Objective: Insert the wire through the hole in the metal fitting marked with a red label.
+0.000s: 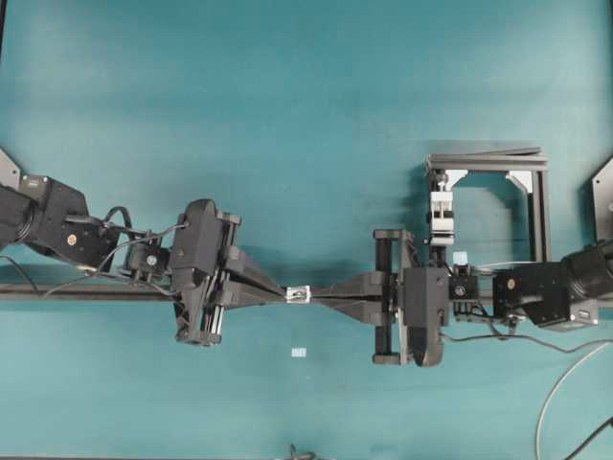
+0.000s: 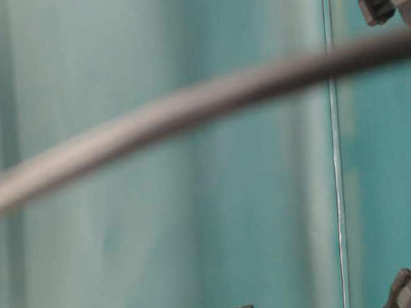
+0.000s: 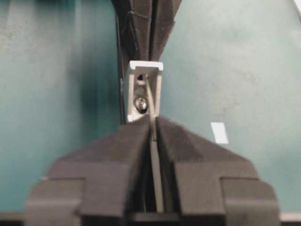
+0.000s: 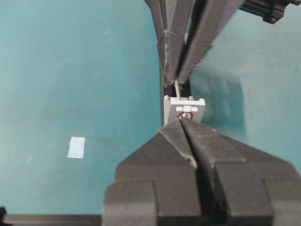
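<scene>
1. Wire (image 4: 177, 88) sits pinched in my closed left end effector (image 3: 153, 123), already through the metal fitting (image 3: 143, 92).
2. My closed right end effector (image 4: 181, 121) grips it on the fitting's other side.
3. I should open my right gripper next, keeping the left shut.

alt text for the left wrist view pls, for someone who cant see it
The left gripper, fingers shut on the wire, meets the metal fitting from below, while the right gripper clamps the wire beyond the fitting. Behind them is a teal table, with a small white tag lying to the right.
</scene>
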Robot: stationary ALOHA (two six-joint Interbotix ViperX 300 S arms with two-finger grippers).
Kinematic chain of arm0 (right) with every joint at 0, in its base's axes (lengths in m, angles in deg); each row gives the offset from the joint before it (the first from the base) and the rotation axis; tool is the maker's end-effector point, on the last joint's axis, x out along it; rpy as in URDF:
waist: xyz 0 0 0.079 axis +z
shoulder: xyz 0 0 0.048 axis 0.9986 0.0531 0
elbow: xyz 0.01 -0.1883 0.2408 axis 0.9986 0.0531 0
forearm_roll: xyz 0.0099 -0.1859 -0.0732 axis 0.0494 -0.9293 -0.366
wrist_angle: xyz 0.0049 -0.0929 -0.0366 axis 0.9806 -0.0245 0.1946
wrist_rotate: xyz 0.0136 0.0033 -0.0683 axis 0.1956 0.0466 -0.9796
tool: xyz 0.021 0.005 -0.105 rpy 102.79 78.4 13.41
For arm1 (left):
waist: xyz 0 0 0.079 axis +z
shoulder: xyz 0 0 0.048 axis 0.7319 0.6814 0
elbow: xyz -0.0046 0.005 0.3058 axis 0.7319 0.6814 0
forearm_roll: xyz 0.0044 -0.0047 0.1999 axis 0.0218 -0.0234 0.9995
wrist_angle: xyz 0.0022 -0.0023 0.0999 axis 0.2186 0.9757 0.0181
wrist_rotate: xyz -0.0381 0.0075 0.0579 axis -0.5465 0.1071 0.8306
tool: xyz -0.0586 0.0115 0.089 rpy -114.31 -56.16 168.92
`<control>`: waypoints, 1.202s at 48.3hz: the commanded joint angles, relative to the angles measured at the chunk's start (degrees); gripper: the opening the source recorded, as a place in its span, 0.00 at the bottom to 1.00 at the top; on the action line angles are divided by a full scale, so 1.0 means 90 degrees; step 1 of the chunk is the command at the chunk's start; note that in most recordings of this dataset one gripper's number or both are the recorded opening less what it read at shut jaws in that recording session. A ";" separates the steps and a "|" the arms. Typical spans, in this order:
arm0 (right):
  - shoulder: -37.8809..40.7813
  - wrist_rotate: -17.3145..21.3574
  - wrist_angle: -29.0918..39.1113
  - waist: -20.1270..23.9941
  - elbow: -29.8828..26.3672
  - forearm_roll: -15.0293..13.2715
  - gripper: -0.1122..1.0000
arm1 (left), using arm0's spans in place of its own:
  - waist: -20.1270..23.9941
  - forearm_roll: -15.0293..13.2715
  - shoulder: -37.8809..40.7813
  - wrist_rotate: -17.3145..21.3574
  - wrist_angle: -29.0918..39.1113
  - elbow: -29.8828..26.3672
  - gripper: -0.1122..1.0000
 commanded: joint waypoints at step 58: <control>-0.0664 0.0049 0.0469 -0.0020 0.0176 -0.0029 0.97 | 0.0010 0.0049 -0.0605 0.0039 0.0547 0.0127 0.01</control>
